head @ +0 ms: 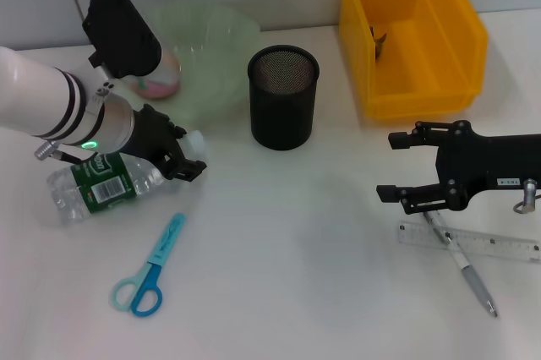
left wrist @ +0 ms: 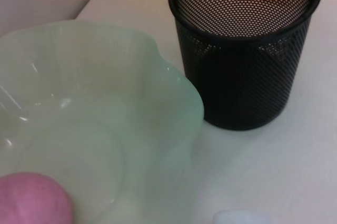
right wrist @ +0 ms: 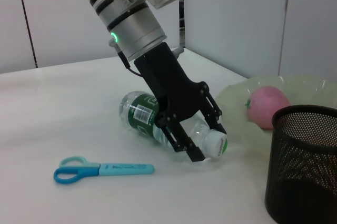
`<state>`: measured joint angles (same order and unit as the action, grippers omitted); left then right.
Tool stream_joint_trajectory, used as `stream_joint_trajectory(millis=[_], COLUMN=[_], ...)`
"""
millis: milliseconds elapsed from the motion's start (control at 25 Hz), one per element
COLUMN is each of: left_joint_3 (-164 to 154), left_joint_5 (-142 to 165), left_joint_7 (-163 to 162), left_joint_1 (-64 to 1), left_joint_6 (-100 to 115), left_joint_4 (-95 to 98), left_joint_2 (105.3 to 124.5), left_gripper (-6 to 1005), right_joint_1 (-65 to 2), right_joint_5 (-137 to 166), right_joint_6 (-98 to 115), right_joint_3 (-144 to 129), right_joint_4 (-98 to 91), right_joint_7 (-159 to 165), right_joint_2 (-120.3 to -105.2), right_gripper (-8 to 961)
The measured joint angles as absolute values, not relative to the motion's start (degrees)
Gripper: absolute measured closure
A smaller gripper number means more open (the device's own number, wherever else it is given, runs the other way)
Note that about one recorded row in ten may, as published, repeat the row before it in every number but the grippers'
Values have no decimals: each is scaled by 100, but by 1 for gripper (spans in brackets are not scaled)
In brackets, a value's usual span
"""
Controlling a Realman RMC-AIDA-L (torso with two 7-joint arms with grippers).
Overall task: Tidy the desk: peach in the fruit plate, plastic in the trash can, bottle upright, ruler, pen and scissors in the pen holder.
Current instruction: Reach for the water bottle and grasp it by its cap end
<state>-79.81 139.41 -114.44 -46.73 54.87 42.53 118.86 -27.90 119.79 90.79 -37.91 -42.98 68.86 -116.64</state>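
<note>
The clear bottle (head: 101,184) with a green label lies on its side at the left. My left gripper (head: 188,155) straddles its neck by the white cap (right wrist: 216,145), fingers open on either side. The pink peach (head: 162,78) rests in the pale green fruit plate (head: 221,47). Blue scissors (head: 152,269) lie in front of the bottle. The black mesh pen holder (head: 283,96) stands mid-table. My right gripper (head: 390,167) hangs open and empty just above the left end of the clear ruler (head: 473,242) and the pen (head: 467,265) lying across it. The yellow trash can (head: 423,81) holds a small dark scrap (head: 378,41).
The plate (left wrist: 158,103) and pen holder (left wrist: 242,56) stand close together, just beyond the bottle cap. The trash can sits at the back right, near the wall. Bare white tabletop lies between the scissors and the ruler.
</note>
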Motion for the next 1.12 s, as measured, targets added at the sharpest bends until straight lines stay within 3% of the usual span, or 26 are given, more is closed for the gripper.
stream_joint_trajectory(millis=[920, 1120], left_joint_3=[-8025, -8025], left_joint_5=[13932, 13928], left_joint_7=[-11373, -11371], left_joint_1=[-4630, -4629], left_joint_6=[5188, 5165], left_joint_4=[4240, 4237], left_joint_2=[11899, 11900], left_gripper=[437, 532], right_joint_1=[-2767, -2755], right_joint_5=[11975, 11973], right_joint_6=[9080, 9108], right_joint_3=[-3794, -3769], right_joint_4=[-4316, -4366], right_joint_7=[6869, 6876], right_joint_2=[-11681, -11688], right_gripper=[108, 108])
